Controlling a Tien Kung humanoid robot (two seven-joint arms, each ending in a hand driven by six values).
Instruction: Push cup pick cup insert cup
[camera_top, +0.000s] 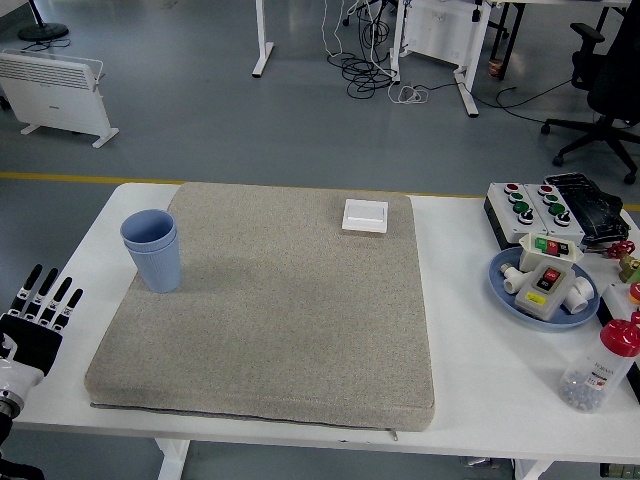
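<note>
Two pale blue cups (153, 250), one nested inside the other, stand upright on a beige mat (270, 310) that covers most of a white table (480, 350), their long axis vertical and their open mouths facing up. The stack sits at the mat's far-left corner area, just inside the mat's left edge. The robot's left hand (35, 320) hangs off the mat's left side near the table's front-left edge, well apart from the cups; its fingers are stretched out straight and slightly fanned, pointing away from the robot, and it holds nothing. A small white square plate (365, 215) lies flat near the mat's far-right corner. To the right of the mat, a blue dish (500, 285) carries a grey button box and white fittings, a control box with red and green buttons (528, 205) sits beyond it, and a clear bottle with a red cap (600, 368) stands near the table's front-right edge. Beyond the mat's far edge lies a grey floor crossed by a yellow line (90, 179), with a white heater (55, 85), desk legs and loose cables.
</note>
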